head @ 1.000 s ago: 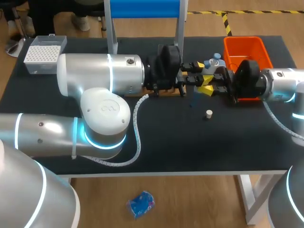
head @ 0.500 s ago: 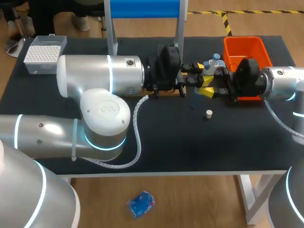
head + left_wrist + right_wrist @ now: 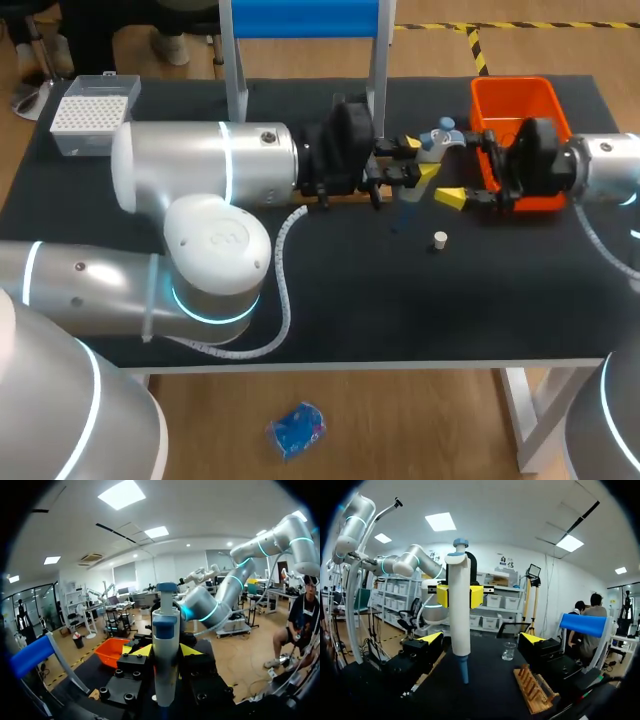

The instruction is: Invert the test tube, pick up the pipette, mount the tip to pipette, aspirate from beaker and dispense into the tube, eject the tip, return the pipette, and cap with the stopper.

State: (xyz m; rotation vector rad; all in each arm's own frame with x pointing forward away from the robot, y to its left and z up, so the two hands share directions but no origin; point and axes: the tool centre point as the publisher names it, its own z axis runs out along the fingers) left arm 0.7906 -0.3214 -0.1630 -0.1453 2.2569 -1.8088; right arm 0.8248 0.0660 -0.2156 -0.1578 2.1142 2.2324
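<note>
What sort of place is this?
Probably a lab-style bench set up for pipetting: a pipette, a glass beaker, a wooden rack and a tip box on a black table.

Orange bin [image 3: 520,100] beside right hand [image 3: 462,168], pipette [image 3: 432,143] ahead

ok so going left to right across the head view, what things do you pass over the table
white tip box → pipette → orange bin
</note>
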